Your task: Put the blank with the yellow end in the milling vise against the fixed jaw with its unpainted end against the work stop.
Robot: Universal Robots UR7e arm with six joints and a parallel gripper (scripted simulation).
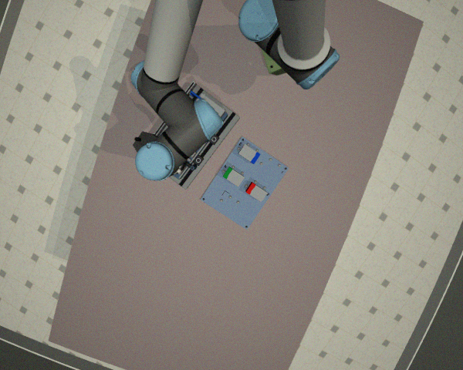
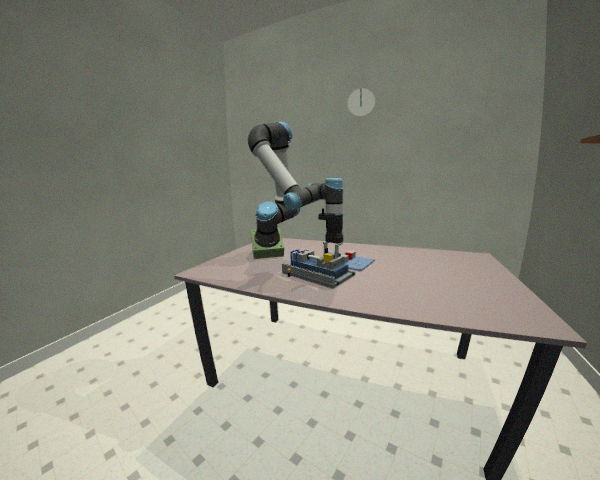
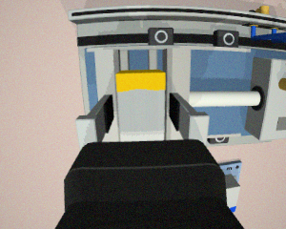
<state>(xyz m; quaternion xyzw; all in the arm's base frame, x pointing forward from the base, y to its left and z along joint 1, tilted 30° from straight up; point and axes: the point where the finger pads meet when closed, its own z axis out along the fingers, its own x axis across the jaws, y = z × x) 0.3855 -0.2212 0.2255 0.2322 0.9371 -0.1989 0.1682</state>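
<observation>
One open gripper [image 2: 332, 250] [image 3: 141, 105] straddles the yellow-ended blank [image 2: 328, 257] [image 3: 141, 107] near the desk's [image 1: 176, 254] [image 2: 434, 289] left edge; release seems done, retreat straight up next.

The arm [image 2: 276, 164] reaches over the vise [image 2: 318, 268] beside a blue plate [image 2: 361, 263].

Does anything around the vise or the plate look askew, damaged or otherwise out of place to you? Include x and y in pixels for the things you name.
Nothing stands out: the yellow-ended blank [image 2: 327, 257] [image 3: 141, 110] sits squarely between the vise jaws, and the green-ended [image 1: 234, 176], red-ended [image 1: 257, 191] and blue-ended [image 1: 248, 153] blanks lie apart on the plate [image 1: 239, 213]. Contact with the work stop is hidden.
</observation>
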